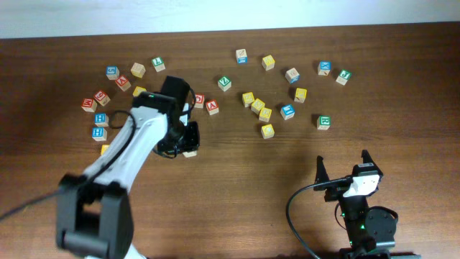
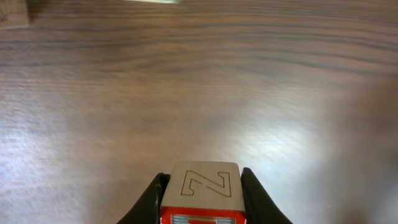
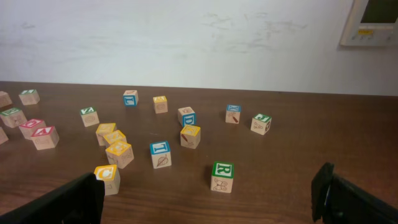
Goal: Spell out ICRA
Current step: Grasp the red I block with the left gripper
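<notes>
My left gripper (image 1: pixel 180 141) is shut on a wooden block (image 2: pixel 200 186) with an engraved Z on one side and a red face whose letter I cannot read. It holds the block low over bare table, and the block peeks out in the overhead view (image 1: pixel 190 152). A red A block (image 1: pixel 211 106) lies just behind it. A yellow C block (image 3: pixel 106 178) and a green R block (image 3: pixel 222 177) lie in front of my right gripper (image 3: pixel 205 205), which is open and empty near the front edge (image 1: pixel 343 167).
Several more letter blocks are scattered across the back half of the table: a cluster at the back left (image 1: pixel 100 119), yellow ones mid-table (image 1: pixel 257 106), blue and green ones at the back right (image 1: pixel 325 67). A white wall lies beyond the far edge.
</notes>
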Robot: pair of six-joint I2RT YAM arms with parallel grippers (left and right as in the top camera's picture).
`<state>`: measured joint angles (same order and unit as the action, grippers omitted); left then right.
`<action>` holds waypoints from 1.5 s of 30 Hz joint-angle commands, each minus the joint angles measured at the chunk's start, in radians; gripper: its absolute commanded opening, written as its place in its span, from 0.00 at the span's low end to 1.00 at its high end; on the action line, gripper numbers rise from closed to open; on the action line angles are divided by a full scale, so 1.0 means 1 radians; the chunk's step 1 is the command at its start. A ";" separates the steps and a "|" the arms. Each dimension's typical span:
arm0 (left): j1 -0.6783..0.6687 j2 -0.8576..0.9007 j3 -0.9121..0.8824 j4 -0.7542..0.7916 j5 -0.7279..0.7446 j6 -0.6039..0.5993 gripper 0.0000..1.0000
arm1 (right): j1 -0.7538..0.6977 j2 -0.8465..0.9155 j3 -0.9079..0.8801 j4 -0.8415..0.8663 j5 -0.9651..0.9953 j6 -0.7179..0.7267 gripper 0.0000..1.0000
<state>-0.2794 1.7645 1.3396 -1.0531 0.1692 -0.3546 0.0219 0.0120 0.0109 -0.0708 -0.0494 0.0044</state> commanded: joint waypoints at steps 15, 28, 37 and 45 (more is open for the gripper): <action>-0.212 -0.497 -0.386 0.100 -0.010 -0.280 0.17 | -0.003 -0.006 -0.005 -0.005 0.001 0.011 0.98; -0.349 -0.020 -0.409 0.377 -0.241 -0.360 0.19 | -0.003 -0.006 -0.005 -0.005 0.001 0.011 0.98; -0.355 -0.020 -0.402 0.418 -0.294 -0.325 0.27 | -0.003 -0.006 -0.005 -0.005 0.001 0.011 0.98; -0.360 -0.020 -0.402 0.467 -0.252 -0.280 0.29 | -0.003 -0.006 -0.005 -0.005 0.001 0.011 0.98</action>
<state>-0.6285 1.7294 0.9356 -0.5907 -0.1051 -0.6628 0.0219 0.0120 0.0109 -0.0704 -0.0494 0.0040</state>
